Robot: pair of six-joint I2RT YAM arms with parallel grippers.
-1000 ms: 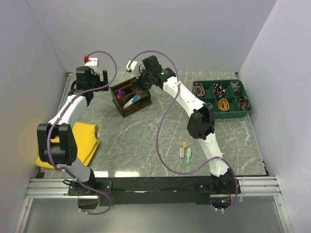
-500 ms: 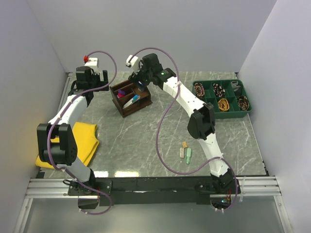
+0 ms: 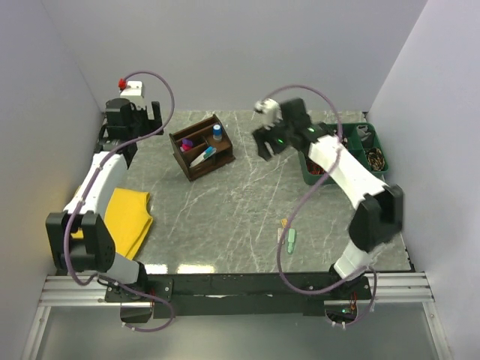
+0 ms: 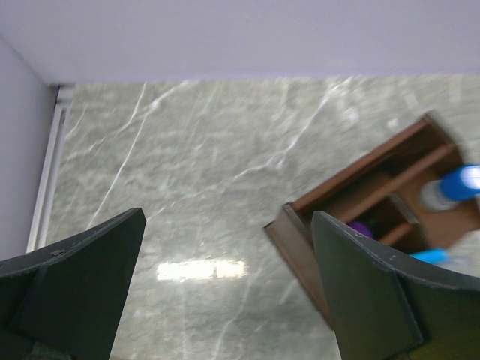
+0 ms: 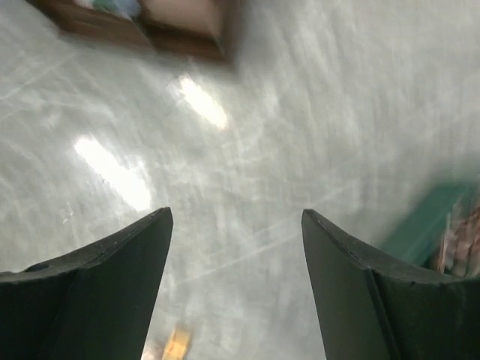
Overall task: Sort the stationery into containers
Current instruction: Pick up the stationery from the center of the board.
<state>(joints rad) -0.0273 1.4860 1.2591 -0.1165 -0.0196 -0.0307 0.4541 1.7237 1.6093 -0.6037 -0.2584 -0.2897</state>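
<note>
Eraser pieces [image 3: 287, 234], three small ones (tan, white, pale green), lie in a tight cluster on the marble table [image 3: 225, 210], at about 5 o'clock from its centre and well apart from everything else. The wooden organiser [image 3: 196, 160] sits at about 11 o'clock. It holds a blue-capped cylinder [image 3: 217, 133] upright in its back compartment, pink and purple markers [image 3: 187, 142] to the left, and a blue pen lying in the front slot. The right gripper [image 5: 236, 214] hangs above bare table between the organiser and the green tray [image 3: 373, 140] at 2 o'clock. Its jaws stand well apart with nothing between them. The wrist view is motion-blurred, with a tan scrap just visible at the bottom edge. The left gripper [image 4: 226, 217] hovers at the far left corner, at about 10 o'clock. Its jaws are spread fully and hold nothing, and the organiser's corner lies to its right. A yellow cloth [image 3: 131, 214] lies at 8 o'clock. Judged step: the long items are stowed, and the right arm is free to fetch the small pieces. The next move calls for a descent over the cluster at 5 o'clock. The jaws need narrowing to single out one piece, because the three lie nearly touching and a wide grasp risks scattering them.
</note>
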